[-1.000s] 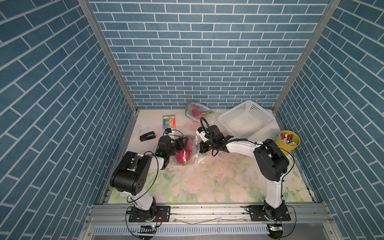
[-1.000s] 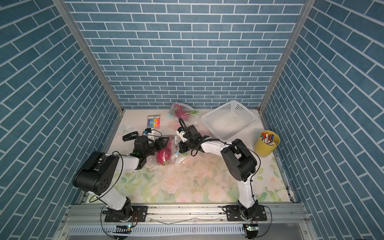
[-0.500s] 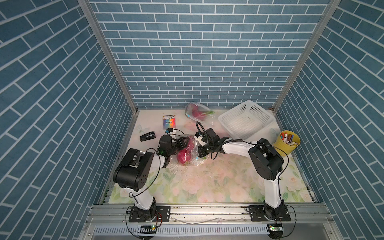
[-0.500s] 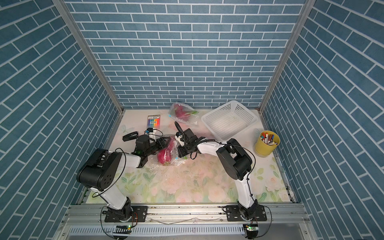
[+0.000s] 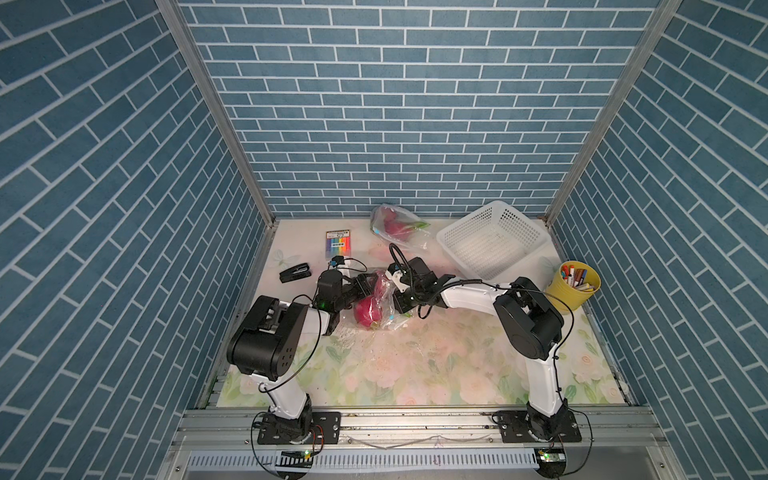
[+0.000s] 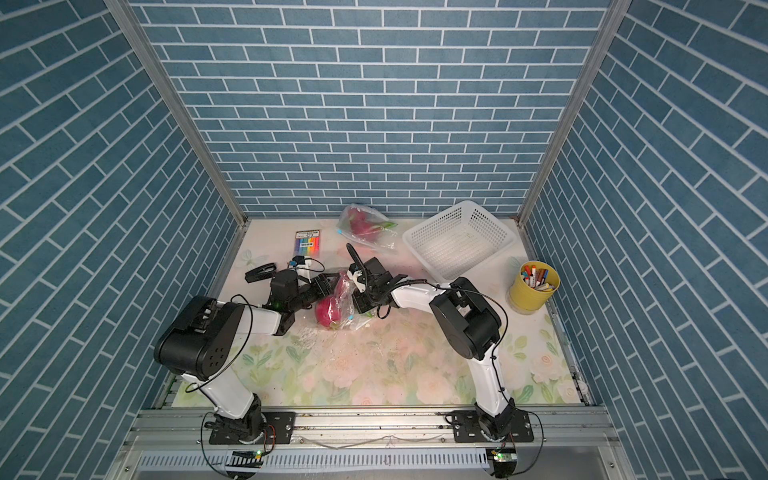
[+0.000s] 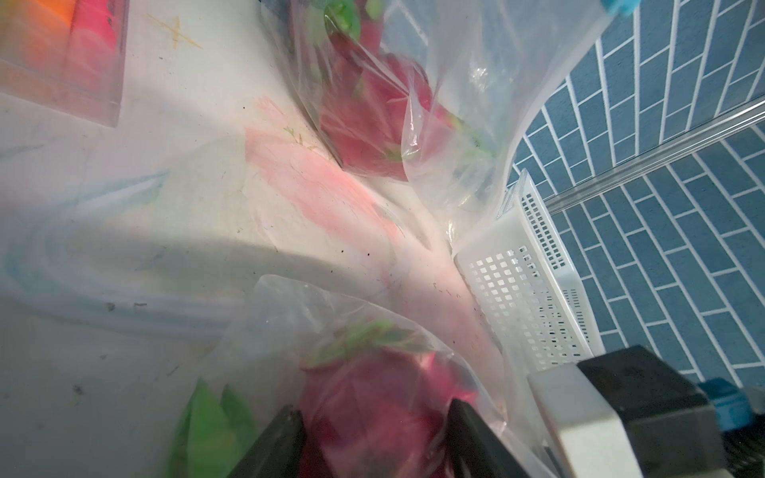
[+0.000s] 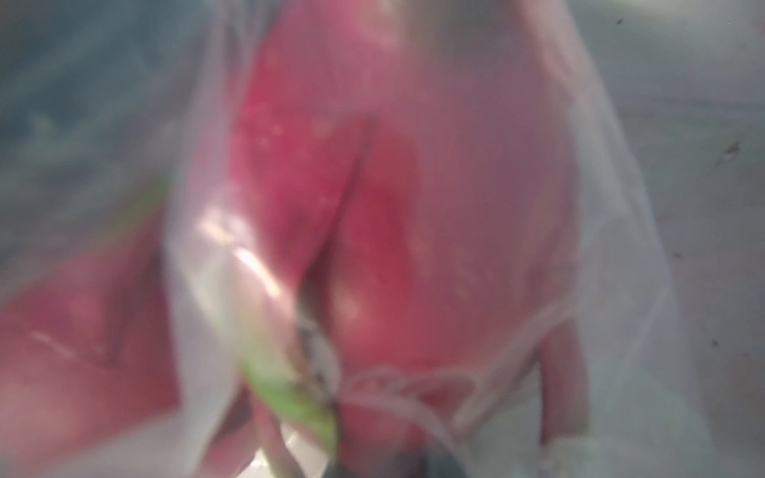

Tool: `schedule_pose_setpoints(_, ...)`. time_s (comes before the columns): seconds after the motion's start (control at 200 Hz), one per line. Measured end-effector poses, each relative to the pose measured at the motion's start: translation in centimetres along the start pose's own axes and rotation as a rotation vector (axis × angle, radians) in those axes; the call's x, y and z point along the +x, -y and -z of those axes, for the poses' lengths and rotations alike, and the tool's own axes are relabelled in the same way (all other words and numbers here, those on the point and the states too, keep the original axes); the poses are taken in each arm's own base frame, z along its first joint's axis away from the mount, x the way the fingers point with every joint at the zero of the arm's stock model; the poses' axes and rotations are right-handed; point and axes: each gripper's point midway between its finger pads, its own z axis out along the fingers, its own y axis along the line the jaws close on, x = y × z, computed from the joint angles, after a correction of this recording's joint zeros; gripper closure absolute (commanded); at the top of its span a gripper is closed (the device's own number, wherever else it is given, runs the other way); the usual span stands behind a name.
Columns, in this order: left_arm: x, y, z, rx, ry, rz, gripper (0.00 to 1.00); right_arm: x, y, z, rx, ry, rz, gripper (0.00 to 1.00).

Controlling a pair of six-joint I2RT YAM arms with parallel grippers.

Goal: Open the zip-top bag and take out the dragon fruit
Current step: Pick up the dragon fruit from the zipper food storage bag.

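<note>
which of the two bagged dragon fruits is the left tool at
The mid-table dragon fruit, straddled by the left tool. The other bagged fruit lies alone by the back wall.

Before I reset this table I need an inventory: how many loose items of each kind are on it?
Clear bags with dragon fruit: 2
White basket: 1
Yellow cup of markers: 1
Black stapler: 1
Pack of coloured pens: 1
Total: 6
</note>
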Motion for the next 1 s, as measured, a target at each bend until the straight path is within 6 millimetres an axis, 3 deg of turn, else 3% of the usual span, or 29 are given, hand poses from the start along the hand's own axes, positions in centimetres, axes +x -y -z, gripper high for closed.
schedule_pose_setpoints(0.195,-0.9,0.6,1.2,0.002,0.008,0.019,0.18,0.0,0.3,0.5,0.021,0.008,0.0,1.0)
schedule_pose_setpoints(0.34,-2.0,0.9,3.3,0.025,0.063,0.017,0.19,0.3,1.1,1.6,0.023,0.004,-0.02,1.0)
schedule_pose_setpoints(0.57,1.1,-1.6,4.5,0.035,0.01,0.087,0.27,0.1,2.2,2.5,0.022,0.009,-0.04,1.0)
schedule_pose_setpoints(0.785,2.0,-0.3,4.1,0.148,-0.031,0.109,0.27,0.2,2.3,2.5,0.021,0.007,-0.042,1.0)
schedule_pose_setpoints(0.875,1.8,0.6,4.1,0.193,-0.032,0.103,0.35,0.2,2.3,2.5,0.024,0.008,-0.042,1.0)
schedule_pose_setpoints(1.0,2.5,0.7,3.8,0.217,-0.056,0.113,0.56,0.2,2.4,2.5,0.028,0.005,-0.043,1.0)
